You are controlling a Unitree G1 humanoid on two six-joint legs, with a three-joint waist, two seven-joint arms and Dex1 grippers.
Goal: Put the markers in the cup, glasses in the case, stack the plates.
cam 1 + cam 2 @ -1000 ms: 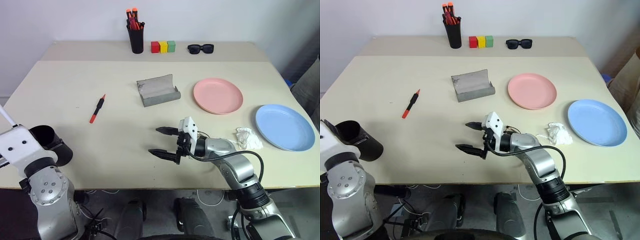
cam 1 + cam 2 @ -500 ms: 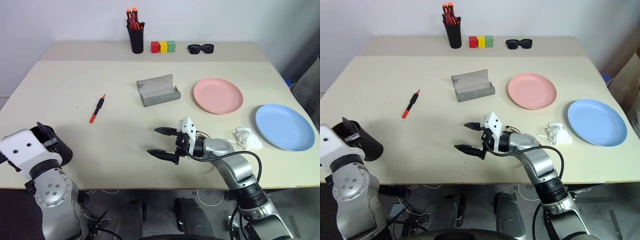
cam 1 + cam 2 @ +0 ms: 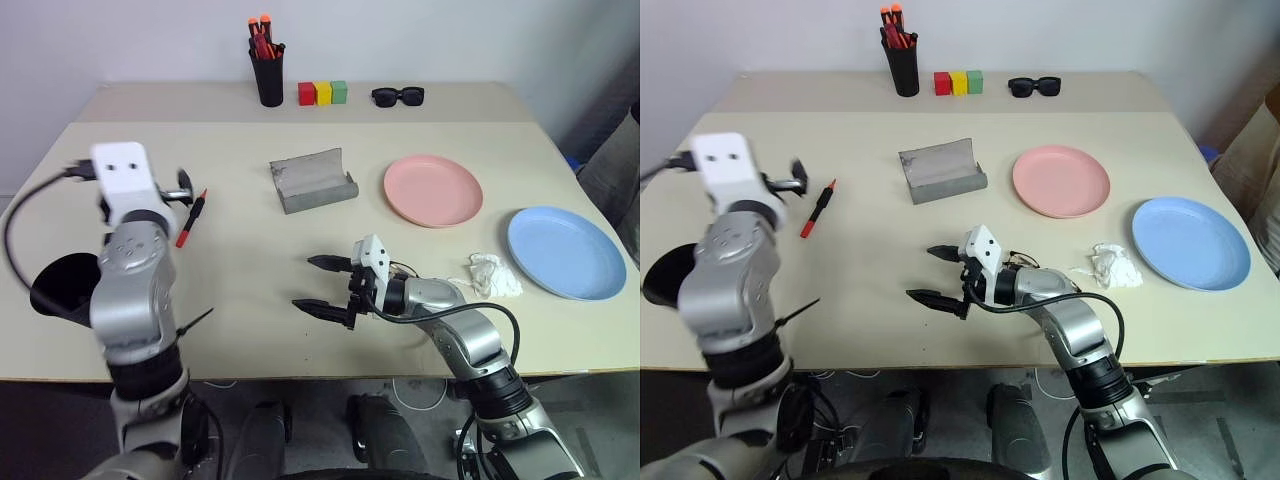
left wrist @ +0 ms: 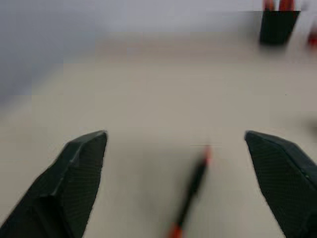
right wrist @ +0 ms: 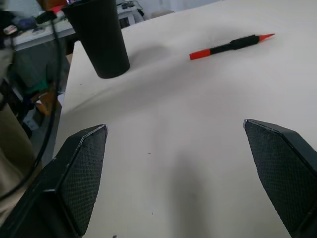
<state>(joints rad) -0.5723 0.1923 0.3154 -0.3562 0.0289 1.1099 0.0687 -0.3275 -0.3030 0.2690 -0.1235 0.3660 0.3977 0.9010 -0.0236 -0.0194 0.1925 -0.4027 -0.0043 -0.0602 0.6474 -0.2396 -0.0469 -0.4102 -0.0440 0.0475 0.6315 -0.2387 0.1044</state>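
Head cams look down over table (image 3: 250,260) — wrist cams sit low, close; all share the marker (image 5: 230,46)

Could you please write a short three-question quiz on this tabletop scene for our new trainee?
1. True or false: the pink plate is stacked on the blue plate.
2. Which pincer has the red-capped marker lying on the table between its fingers in its own wrist view? A. left pincer B. right pincer
3. Fill in: the grey case lies with its lid ____.

Key
1. False: they lie apart on the table.
2. A
3. Open; nothing can be seen in it.
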